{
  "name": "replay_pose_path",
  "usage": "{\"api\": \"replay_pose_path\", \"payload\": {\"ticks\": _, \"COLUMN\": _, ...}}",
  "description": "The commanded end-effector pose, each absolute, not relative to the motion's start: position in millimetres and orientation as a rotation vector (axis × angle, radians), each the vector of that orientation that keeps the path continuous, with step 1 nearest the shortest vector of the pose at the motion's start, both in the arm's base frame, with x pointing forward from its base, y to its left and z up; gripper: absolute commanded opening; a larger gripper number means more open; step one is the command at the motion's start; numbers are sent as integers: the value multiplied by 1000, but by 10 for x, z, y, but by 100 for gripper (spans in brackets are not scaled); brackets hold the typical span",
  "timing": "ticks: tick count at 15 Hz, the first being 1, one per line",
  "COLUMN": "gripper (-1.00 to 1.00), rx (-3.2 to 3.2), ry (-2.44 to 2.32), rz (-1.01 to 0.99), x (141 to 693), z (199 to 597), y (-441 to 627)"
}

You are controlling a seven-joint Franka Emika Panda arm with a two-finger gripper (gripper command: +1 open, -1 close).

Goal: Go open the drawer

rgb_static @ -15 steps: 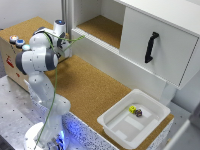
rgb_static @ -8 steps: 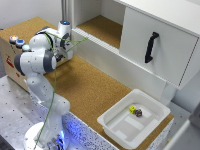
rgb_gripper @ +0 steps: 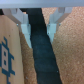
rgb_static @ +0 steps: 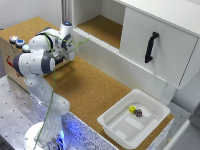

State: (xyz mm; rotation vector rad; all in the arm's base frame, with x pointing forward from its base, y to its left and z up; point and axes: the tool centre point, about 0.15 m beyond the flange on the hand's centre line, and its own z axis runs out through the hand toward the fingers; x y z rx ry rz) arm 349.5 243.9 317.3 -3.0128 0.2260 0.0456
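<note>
- Cork-brown board covered the table [rgb_static: 95,90], and a wide bare stretch of it lay between the arm and the white cabinet, free for moving.
- White cabinet walls [rgb_static: 100,55] closed off the far edge of that stretch; behind them an open bay [rgb_static: 102,27] with the same cork floor sat at the exterior view's upper middle.
- The cabinet's door, a big white panel with a flat front, stood at the exterior view's upper right, its black bar handle [rgb_static: 151,47] upright on the front face.
- A shallow white tray [rgb_static: 122,125] rested at the table's near edge on the exterior view's lower right, holding two small cubes [rgb_static: 135,110], one yellow and one dark.
- A wooden box [rgb_static: 12,62] stood at the exterior view's left, by the arm; it bore red marks in that view, and blue printed marks [rgb_gripper: 5,52] in the wrist view, too blurred to read.
- The gripper [rgb_static: 70,49] hung near the cabinet's left end, well apart from the cabinet's door and its handle, which lay across the table toward the exterior view's right.
- In the wrist view its fingers [rgb_gripper: 22,25] stood mostly closed, with a dark band [rgb_gripper: 42,55] showing between them and most likely pinched.
</note>
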Motion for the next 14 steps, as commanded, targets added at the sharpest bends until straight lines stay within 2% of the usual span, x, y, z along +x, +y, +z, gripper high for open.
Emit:
{"api": "replay_pose_path", "payload": {"ticks": 1, "gripper": -100, "rx": -2796, "ry": 29, "rz": 51, "x": 3819, "z": 2149, "y": 1600}}
{"api": "replay_pose_path", "payload": {"ticks": 3, "gripper": -100, "rx": -2769, "ry": -72, "rz": 52, "x": 3873, "z": 2103, "y": 1624}}
{"api": "replay_pose_path", "payload": {"ticks": 4, "gripper": 100, "rx": -2785, "ry": -112, "rz": 27, "x": 3876, "z": 2127, "y": 1656}}
{"api": "replay_pose_path", "payload": {"ticks": 8, "gripper": 100, "rx": -2787, "ry": -321, "rz": -79, "x": 3788, "z": 2335, "y": 1955}}
{"api": "replay_pose_path", "payload": {"ticks": 14, "gripper": 100, "rx": -2794, "ry": -331, "rz": -170, "x": 3661, "z": 2667, "y": 2038}}
